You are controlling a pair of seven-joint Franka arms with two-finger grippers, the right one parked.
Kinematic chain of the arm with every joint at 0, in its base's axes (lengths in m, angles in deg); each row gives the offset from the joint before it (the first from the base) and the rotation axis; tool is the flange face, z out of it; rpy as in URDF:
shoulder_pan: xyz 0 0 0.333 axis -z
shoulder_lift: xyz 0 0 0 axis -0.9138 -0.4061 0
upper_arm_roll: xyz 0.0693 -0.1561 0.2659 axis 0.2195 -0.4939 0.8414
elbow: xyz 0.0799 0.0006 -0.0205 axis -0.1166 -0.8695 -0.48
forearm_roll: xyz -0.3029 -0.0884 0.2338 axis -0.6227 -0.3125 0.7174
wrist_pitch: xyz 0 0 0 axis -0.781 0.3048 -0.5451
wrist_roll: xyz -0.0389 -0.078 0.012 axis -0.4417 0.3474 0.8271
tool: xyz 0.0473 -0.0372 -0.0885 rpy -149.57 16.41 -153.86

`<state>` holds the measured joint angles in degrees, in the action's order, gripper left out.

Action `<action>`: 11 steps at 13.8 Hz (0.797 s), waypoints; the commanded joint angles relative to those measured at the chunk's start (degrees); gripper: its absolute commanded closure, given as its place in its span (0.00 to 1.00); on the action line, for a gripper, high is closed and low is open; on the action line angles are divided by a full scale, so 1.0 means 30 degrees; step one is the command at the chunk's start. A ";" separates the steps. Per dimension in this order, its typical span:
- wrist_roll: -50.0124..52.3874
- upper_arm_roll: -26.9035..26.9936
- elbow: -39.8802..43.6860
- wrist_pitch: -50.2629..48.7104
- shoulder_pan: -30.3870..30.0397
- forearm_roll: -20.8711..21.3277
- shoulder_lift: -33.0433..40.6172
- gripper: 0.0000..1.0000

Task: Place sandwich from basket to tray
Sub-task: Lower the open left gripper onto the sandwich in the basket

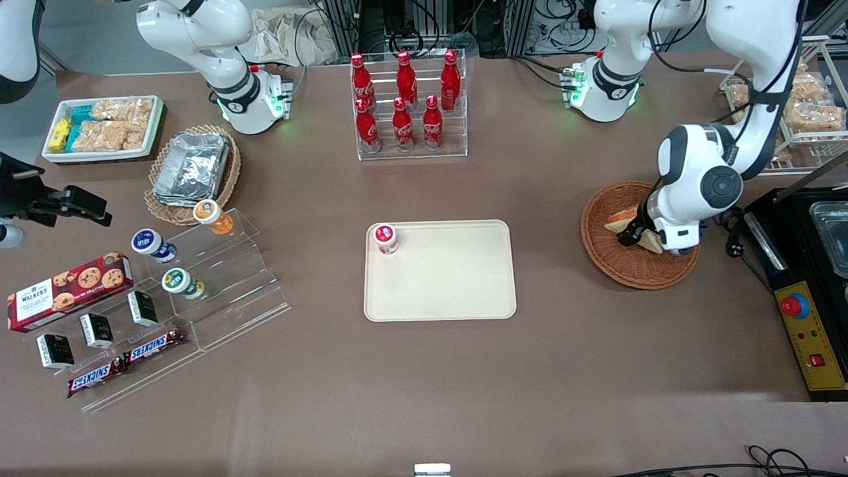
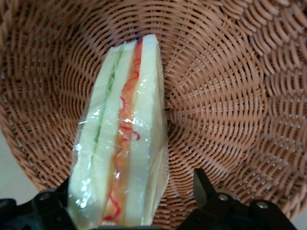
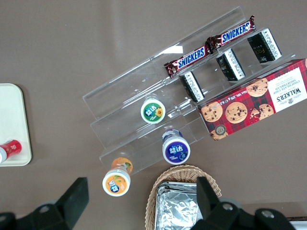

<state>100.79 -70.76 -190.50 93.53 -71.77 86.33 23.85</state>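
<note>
A wrapped sandwich [image 2: 122, 143] of white bread with green and orange-red filling stands on edge in the reddish-brown wicker basket [image 2: 225, 96]. My left gripper [image 2: 129, 184] is lowered into the basket [image 1: 629, 275] and is open, with its fingers on either side of the sandwich [image 1: 621, 218]. One finger [image 2: 201, 184] stands clear of the wrapper; the other finger's contact is hidden. In the front view the gripper [image 1: 636, 232] covers the sandwich's middle. The cream tray [image 1: 440, 285] lies flat at the table's middle, toward the parked arm from the basket.
A small red-lidded jar [image 1: 385, 238] stands in one corner of the tray. A rack of red bottles [image 1: 407, 106] is farther from the front camera than the tray. A black control box [image 1: 805, 318] sits beside the basket at the working arm's end.
</note>
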 commanded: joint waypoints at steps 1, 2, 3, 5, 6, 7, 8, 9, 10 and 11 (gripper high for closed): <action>0.0636 -0.0018 -0.0016 0.0954 -0.0084 0.0220 -0.0150 0.22; 0.0578 0.0273 0.0014 0.0954 -0.0084 0.0278 -0.0092 0.48; 0.0548 0.0566 0.0072 0.0954 -0.0084 0.0307 -0.0091 0.61; 0.0432 0.0773 0.0131 0.0925 -0.0084 0.0308 0.0113 0.81; 0.0431 0.0803 0.0160 0.0837 -0.0084 0.0308 0.0346 0.83; 0.0431 0.0774 0.0189 0.0691 -0.0084 0.0308 0.0667 0.84; 0.0344 0.0774 0.0248 0.0255 -0.0084 0.0308 0.1048 0.84; 0.0198 0.0774 0.0451 -0.0591 -0.0055 0.0337 0.1516 0.84; 0.0080 0.0774 0.0917 -0.1759 -0.0055 0.0598 0.1839 0.84; -0.0269 0.0716 0.1676 -0.3163 -0.0026 0.0804 0.2104 0.84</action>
<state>100.55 -68.28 -187.99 90.41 -71.85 87.08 26.76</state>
